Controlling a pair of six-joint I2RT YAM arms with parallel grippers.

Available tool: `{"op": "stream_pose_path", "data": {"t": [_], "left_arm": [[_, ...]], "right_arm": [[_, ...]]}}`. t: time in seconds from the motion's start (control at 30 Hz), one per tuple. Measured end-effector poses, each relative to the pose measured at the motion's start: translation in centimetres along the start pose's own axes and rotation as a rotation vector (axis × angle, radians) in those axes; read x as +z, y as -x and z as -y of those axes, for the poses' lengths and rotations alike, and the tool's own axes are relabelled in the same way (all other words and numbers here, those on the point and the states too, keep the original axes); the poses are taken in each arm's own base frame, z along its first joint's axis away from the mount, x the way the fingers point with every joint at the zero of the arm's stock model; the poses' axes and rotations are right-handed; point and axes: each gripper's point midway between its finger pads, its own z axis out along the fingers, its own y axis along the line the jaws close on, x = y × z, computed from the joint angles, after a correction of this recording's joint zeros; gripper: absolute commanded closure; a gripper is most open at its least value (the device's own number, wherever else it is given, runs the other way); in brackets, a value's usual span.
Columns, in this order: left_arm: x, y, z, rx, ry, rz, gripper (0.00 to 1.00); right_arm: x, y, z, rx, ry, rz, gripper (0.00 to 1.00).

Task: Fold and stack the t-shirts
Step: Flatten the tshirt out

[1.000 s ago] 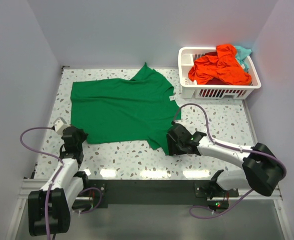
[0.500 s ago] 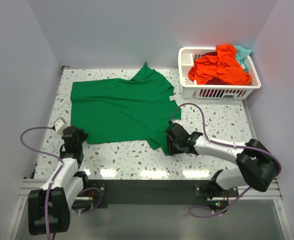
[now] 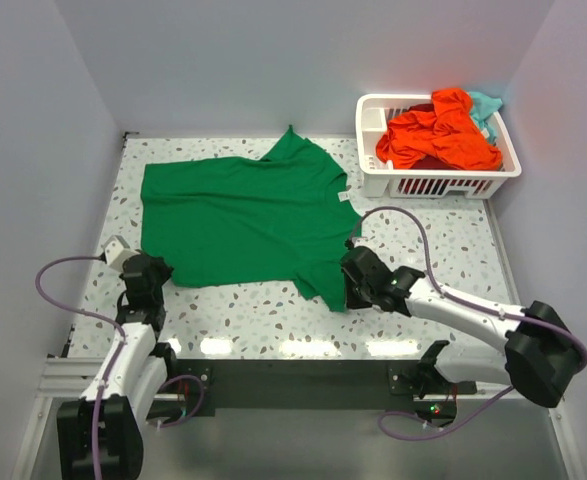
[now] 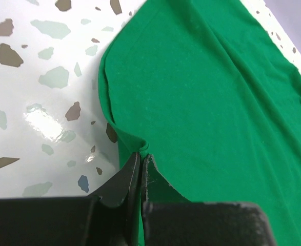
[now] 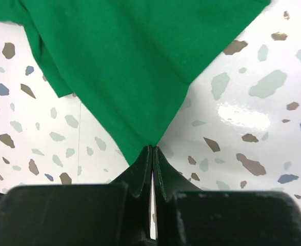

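A bright green t-shirt (image 3: pixel 238 215) lies spread flat on the speckled table, its small white label (image 3: pixel 343 197) at the right edge. My left gripper (image 3: pixel 160 277) is shut on the shirt's near-left hem; a small ridge of green cloth (image 4: pixel 142 146) bunches at the fingertips (image 4: pixel 132 171). Over at the near-right, my right gripper (image 3: pixel 346 291) is shut on the pointed corner of the green shirt (image 5: pixel 140 77), pinched at its tip (image 5: pixel 153 148). An orange-red t-shirt (image 3: pixel 438 135) and a teal one (image 3: pixel 488 103) are heaped in the basket.
A white slotted basket (image 3: pixel 438 185) stands at the back right corner. Grey walls close in the table on the left, back and right. Bare speckled tabletop (image 3: pixel 263 320) runs along the near edge between the arms, and more lies right of the shirt (image 3: pixel 443 240).
The right gripper has gone from open to shut on the shirt's near-right corner, and its forearm has swung slightly right. The left gripper has kept its hold and barely moved.
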Motion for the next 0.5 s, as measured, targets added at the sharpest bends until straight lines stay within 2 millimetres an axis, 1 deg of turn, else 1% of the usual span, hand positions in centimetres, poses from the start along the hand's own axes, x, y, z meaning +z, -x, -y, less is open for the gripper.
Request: {"op": "stream_pose_path", "data": {"t": [0.17, 0.43, 0.5], "left_arm": [[-0.7, 1.4, 0.2, -0.005, 0.011, 0.035, 1.00], [-2.6, 4.4, 0.8, -0.017, 0.014, 0.112, 1.00], [-3.0, 4.6, 0.7, -0.020, 0.013, 0.119, 1.00]], "right_arm": [[-1.8, 1.0, 0.2, -0.007, 0.004, 0.043, 1.00], [-5.1, 2.5, 0.8, -0.005, 0.017, 0.129, 1.00], [-5.9, 2.9, 0.9, -0.006, 0.020, 0.147, 1.00]]}}
